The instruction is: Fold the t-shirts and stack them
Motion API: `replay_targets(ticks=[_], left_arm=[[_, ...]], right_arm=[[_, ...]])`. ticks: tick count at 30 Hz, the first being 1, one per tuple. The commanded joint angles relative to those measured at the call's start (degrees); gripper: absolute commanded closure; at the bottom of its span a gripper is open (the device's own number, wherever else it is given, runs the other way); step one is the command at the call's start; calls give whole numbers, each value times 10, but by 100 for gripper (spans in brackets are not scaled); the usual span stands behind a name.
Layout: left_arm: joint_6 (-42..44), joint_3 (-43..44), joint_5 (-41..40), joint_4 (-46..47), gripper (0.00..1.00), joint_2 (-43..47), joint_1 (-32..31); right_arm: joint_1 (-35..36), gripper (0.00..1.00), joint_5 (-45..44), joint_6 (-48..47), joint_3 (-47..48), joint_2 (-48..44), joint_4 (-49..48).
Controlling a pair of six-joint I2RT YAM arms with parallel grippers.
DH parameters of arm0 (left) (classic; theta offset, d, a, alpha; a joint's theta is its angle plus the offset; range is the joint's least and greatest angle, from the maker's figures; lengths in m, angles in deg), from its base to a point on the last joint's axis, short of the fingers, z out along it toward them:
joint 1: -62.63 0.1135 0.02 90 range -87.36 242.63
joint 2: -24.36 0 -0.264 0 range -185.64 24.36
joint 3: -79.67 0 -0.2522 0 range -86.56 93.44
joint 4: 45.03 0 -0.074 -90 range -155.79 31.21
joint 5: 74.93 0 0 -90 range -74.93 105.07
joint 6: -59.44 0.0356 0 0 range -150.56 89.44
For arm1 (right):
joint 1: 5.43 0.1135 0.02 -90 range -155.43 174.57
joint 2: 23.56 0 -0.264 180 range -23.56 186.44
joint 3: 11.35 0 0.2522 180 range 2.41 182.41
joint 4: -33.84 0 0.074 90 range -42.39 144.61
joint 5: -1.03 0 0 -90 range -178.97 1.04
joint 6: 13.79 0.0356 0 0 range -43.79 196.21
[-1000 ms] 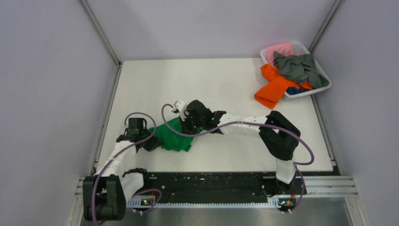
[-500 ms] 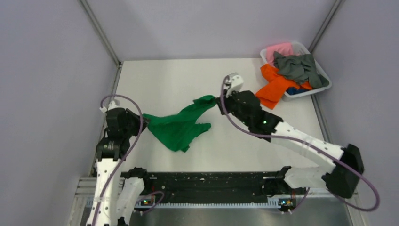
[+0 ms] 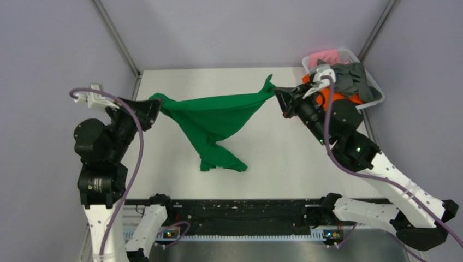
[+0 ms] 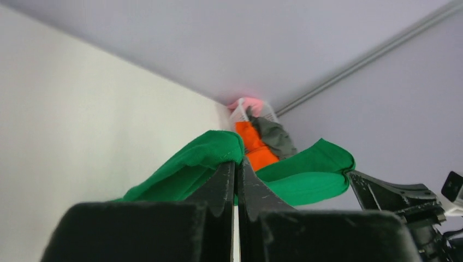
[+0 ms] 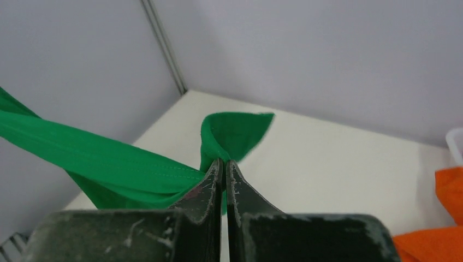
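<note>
The bright green t-shirt [image 3: 215, 117] hangs stretched in the air between both grippers, its lower part trailing down to the table. My left gripper [image 3: 155, 106] is shut on its left end; the left wrist view shows the cloth [image 4: 191, 164] pinched at the fingertips. My right gripper [image 3: 277, 94] is shut on its right end, with the cloth [image 5: 109, 158] pinched in the right wrist view. The orange t-shirt [image 3: 325, 101], dark grey t-shirt [image 3: 349, 73] and pink t-shirt [image 3: 325, 56] lie in and over the basket. The blue one is hidden.
The white plastic basket [image 3: 377, 93] stands at the table's back right corner, just behind my right arm. Grey walls close in on the left, back and right. The black rail [image 3: 245, 210] with the arm bases runs along the near edge.
Both grippers rose and moved apart, the left toward the left wall, the right toward the basket. The green t-shirt went from a slack drape near the table to a taut span held high.
</note>
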Motion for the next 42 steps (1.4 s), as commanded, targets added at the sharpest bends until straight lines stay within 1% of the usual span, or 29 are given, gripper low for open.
replay_targets(ticks=[1,4,6,7,11,15,19,23,27,31,33,35,39,40,42], left_arm=[[-4,170,100,93,100,-97,1],[-3,310,135,85,100,-160,2],[-1,392,143,79,100,-182,2],[0,414,149,80,100,-188,1],[-10,457,162,105,100,-186,2],[-18,477,163,118,100,-181,2],[-17,481,153,121,100,-177,2],[-17,460,134,118,100,-190,2],[-8,416,82,110,100,-229,2],[9,374,46,111,100,-298,1],[17,357,26,115,100,-349,0],[32,349,-9,114,100,-413,-3],[55,372,-60,111,100,-577,-5],[56,387,-71,113,100,-629,-5],[56,434,-82,123,100,-732,-5]], right_arm=[[-1,100,64,-55,169,18,1],[-1,100,104,-75,284,53,26],[-1,100,134,-76,361,71,53],[-1,100,149,-72,393,78,65],[-1,100,217,-57,487,100,100],[-1,100,245,-48,519,104,106],[-1,100,237,-51,523,101,104],[-1,100,196,-63,500,104,96],[-1,100,80,-86,446,120,58],[-1,100,-62,-146,381,168,3],[-6,100,-134,-176,340,202,-49],[-35,100,-153,-179,306,245,-100],[-99,100,-131,-148,287,362,-138],[-112,100,-122,-140,285,395,-152],[-154,100,-97,-107,299,490,-164]])
